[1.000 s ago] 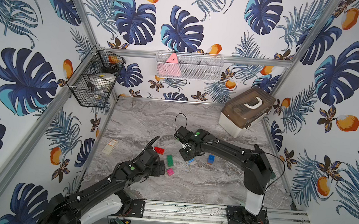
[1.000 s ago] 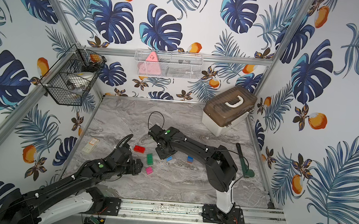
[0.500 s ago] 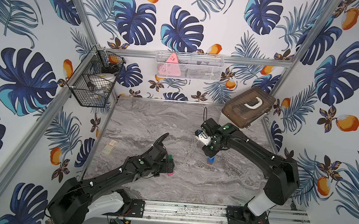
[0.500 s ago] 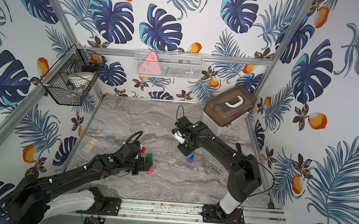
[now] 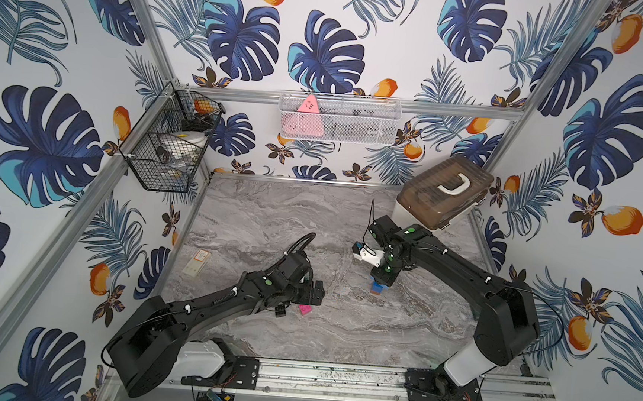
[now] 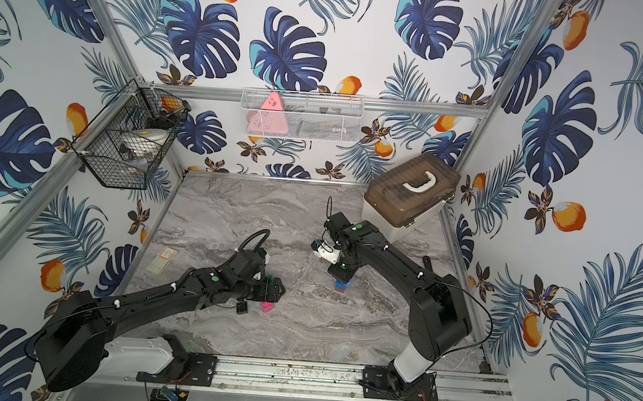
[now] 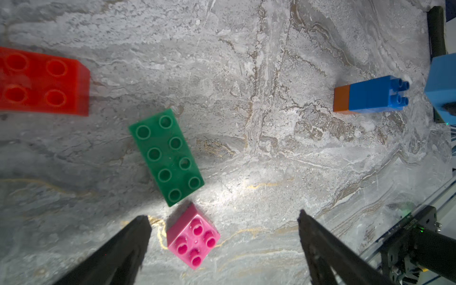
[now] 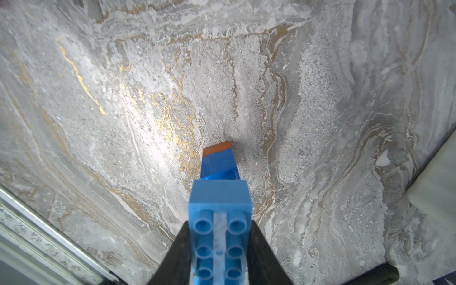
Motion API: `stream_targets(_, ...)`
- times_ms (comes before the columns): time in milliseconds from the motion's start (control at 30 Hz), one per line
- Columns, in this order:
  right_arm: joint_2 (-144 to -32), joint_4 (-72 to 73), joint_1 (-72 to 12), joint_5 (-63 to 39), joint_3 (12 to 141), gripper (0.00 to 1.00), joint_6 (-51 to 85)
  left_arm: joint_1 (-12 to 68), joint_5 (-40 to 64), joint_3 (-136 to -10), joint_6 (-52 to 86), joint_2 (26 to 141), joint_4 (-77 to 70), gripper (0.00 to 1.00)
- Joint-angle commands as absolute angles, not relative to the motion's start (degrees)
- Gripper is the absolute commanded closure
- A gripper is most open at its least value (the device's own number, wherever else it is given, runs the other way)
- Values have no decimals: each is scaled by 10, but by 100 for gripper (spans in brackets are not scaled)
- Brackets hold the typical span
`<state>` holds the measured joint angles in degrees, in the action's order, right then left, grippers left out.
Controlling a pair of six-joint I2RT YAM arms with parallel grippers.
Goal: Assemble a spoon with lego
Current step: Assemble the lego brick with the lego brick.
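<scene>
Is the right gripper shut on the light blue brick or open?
Shut on it: both black fingers of the right gripper press the sides of the light blue brick.

The right gripper has swung away from the green brick and now sits over the blue-and-orange stack, carrying the light blue brick along. The left gripper has slid forward, hiding the red brick in both top views.
</scene>
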<state>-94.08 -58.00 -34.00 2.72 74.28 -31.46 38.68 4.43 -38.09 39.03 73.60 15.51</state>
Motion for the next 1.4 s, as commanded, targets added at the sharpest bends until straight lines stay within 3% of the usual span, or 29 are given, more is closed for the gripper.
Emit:
stream_targets(0,-936,-582,-338,35,739,77,-354,387,52,-385,385,741,135,1)
stream_targets(1367,-944,-524,-337,29,713,80,-429,394,48,-379,399,768,101,1)
